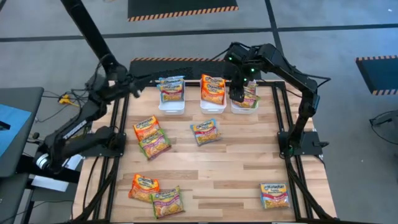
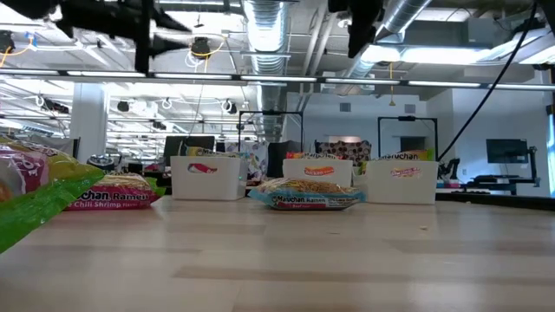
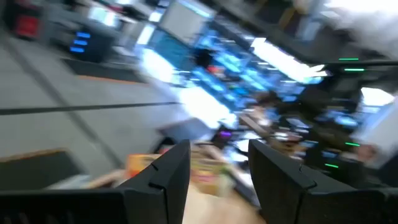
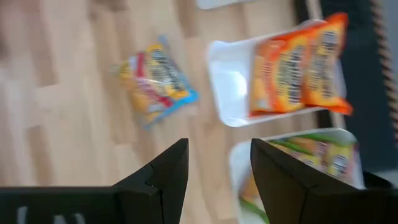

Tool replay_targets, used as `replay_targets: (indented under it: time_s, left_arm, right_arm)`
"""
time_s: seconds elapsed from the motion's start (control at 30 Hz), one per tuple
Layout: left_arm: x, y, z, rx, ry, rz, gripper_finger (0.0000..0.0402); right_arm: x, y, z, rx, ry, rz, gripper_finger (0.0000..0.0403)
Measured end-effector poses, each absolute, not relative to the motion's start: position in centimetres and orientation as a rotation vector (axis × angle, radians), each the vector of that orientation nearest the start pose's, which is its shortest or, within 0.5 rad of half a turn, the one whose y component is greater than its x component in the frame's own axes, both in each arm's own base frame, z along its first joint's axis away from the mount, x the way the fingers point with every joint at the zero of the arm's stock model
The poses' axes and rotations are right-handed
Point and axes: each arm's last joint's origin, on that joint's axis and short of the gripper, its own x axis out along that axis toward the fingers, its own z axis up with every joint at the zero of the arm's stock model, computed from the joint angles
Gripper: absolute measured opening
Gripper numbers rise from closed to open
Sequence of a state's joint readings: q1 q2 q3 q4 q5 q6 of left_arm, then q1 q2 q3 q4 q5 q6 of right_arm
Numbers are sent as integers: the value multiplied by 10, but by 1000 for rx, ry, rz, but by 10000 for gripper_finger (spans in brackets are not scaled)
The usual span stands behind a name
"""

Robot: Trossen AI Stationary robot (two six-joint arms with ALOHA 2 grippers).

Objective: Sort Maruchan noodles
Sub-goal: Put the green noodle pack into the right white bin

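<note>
Nearest, along the near edge of the pale wooden tabletop [image 1: 230, 171], lie three loose flat plastic ramen packets: an orange packet [image 1: 143, 186] touching a green-edged packet [image 1: 166, 201] at the near left, and a blue-edged packet [image 1: 274, 195] alone at the near right. Farther in, at mid-left, a second orange packet [image 1: 147, 129] overlaps a second green-edged one [image 1: 154, 145], and a blue-red packet [image 1: 206, 131] sits near the centre.

At the far edge stand three white rectangular plastic bins: the left bin [image 1: 171, 103] holds blue-edged packets, the middle bin [image 1: 212, 103] orange ones, the right bin [image 1: 244, 106] green ones.

The right end effector [image 4: 217, 168] hovers over the right bin with its fingers apart and nothing between them. The left end effector [image 3: 219, 177] is raised at the far left, fingers likewise apart and empty.

Each packet looks light, with a slick, crinkly wrapper around a brittle noodle block, so a hard squeeze would likely crack it. A gentle pinch across the short width near one end seems safest, and the overlapping pairs may drag each other.
</note>
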State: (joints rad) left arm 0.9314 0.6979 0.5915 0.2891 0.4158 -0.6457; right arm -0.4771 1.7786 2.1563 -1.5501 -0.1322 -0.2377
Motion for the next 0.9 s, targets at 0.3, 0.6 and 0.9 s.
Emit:
replay_targets:
  time_s: [0.3, 0.6, 0.9]
  left_arm:
    - [110, 82, 335, -648, -281, 97, 146]
    - [128, 60, 319, -843, -33, -118, 146]
    - [139, 30, 290, -986, 322, -205, 146]
  right_arm:
    - [286, -135, 419, 221, 1146, -166, 195]
    - [299, -104, 419, 306, 1150, -156, 195]
    - [310, -59, 419, 397, 1166, -108, 195]
